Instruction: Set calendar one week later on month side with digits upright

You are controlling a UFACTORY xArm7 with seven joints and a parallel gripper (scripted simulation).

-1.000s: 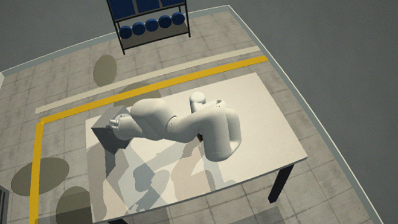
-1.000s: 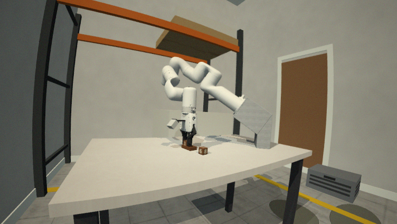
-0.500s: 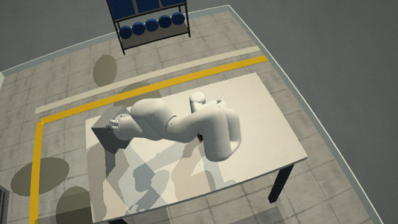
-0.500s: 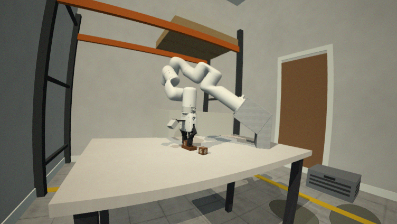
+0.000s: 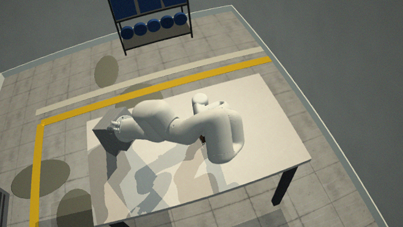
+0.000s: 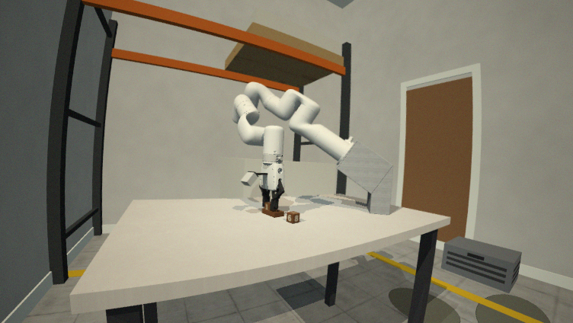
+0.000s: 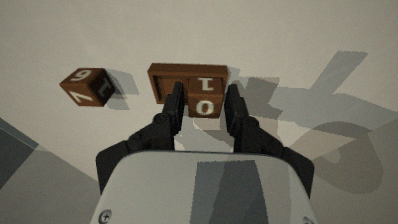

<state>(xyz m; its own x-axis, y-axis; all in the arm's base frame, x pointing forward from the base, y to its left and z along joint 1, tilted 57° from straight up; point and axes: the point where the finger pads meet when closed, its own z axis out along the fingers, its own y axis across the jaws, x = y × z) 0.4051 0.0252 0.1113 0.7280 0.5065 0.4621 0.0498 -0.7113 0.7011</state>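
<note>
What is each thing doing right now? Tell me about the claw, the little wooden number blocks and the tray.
Black two-finger gripper: open, fingers either side of the block in the tray, holding nothing.
Brown wooden number cube with 0 and 1: sitting in the tray's right half, released.
Brown wooden number cube with 6 and 7: lying on the table, outside the tray.
Brown wooden tray: flat on the table, left half unfilled.
White table: carrying the tray and the loose cube.

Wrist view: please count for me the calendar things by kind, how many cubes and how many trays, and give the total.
Digit cubes: 2, one in the tray, one loose on the table
Trays: 1
Total: 3
</note>
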